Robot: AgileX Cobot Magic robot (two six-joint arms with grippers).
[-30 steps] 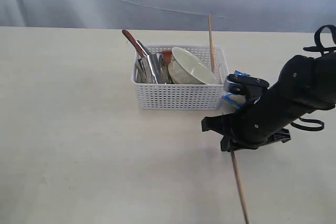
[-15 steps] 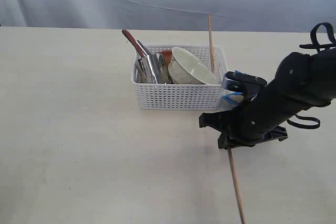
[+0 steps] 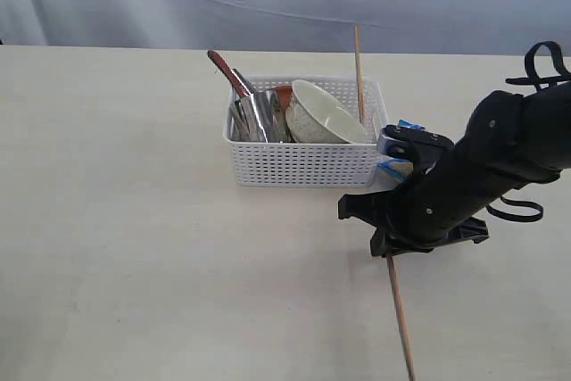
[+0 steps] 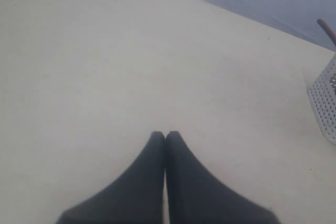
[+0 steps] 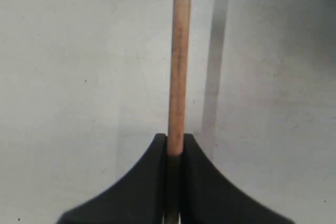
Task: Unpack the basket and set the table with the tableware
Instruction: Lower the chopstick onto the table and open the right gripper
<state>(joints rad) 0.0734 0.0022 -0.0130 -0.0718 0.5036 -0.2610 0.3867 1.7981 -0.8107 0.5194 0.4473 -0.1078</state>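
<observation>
Where the white basket (image 3: 303, 165) stands on the table (image 3: 134, 265), holding a cream bowl (image 3: 326, 115) and one upright chopstick (image 3: 359, 64), the right claw (image 3: 387, 254) beside it grasps a second chopstick (image 3: 400, 314). Left claw (image 4: 166, 136): clenched, empty, above the table.

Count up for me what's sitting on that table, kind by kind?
Chopsticks: 2 (standing chopstick in the basket, held chopstick in the right gripper)
Bowl: 1
Plate: 1
Steel cup: 1
Spoon: 1
Basket: 1
Blue bag: 1
Total: 8. Other steel cutlery in the basket is too hidden to count.
</observation>
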